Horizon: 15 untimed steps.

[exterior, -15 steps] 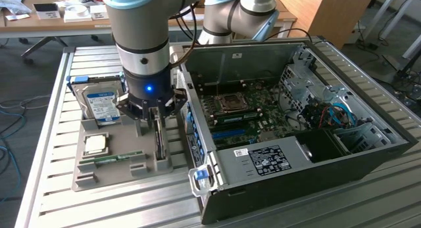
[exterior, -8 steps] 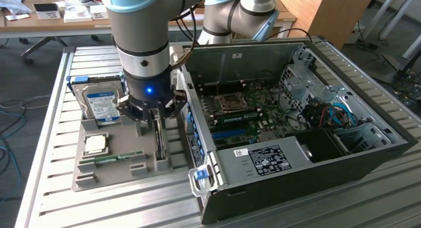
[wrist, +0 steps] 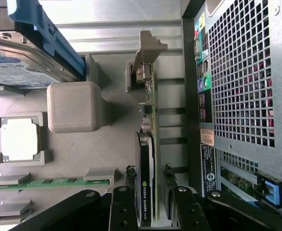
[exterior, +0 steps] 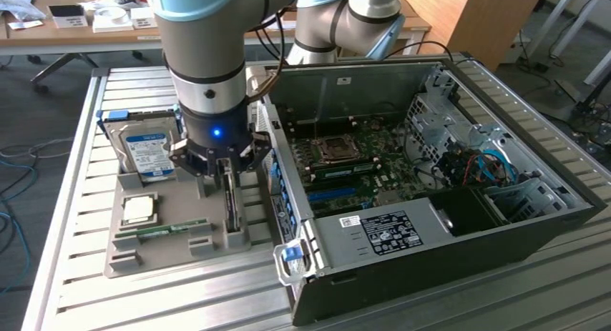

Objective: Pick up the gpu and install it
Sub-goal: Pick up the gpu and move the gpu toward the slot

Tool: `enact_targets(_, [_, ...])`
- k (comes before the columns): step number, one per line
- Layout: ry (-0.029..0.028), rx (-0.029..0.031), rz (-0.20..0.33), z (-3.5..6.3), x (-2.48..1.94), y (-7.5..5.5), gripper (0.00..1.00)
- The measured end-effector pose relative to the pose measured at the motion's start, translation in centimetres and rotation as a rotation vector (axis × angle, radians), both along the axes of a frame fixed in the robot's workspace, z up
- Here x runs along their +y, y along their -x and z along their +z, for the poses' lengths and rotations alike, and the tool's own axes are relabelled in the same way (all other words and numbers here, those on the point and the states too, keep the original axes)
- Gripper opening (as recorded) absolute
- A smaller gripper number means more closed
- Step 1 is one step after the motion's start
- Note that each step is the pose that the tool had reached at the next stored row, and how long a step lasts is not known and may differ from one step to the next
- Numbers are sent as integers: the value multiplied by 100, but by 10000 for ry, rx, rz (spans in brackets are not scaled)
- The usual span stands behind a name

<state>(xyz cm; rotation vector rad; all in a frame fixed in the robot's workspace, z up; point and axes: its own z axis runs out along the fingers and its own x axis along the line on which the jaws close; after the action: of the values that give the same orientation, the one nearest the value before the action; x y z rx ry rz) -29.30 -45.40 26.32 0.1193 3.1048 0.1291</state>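
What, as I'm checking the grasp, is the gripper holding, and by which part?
It cannot be told. The gripper sits over the gpu, at the end away from its bracket; the gpu stands on edge in the grey tray.

Matt plastic tray (wrist: 78, 154), ribbed metal table (exterior: 76, 202)

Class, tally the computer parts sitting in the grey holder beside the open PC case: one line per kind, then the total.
hard drive: 1
processor chip: 1
RAM stick: 1
gpu: 1
Total in the grey holder: 4
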Motion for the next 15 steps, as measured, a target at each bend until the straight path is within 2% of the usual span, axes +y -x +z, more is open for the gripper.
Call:
enact_targets(3, [-25, -1, 3, -10, 7, -2, 36])
enact_targets(15, [-26, 0, 1, -82, 9, -18, 36])
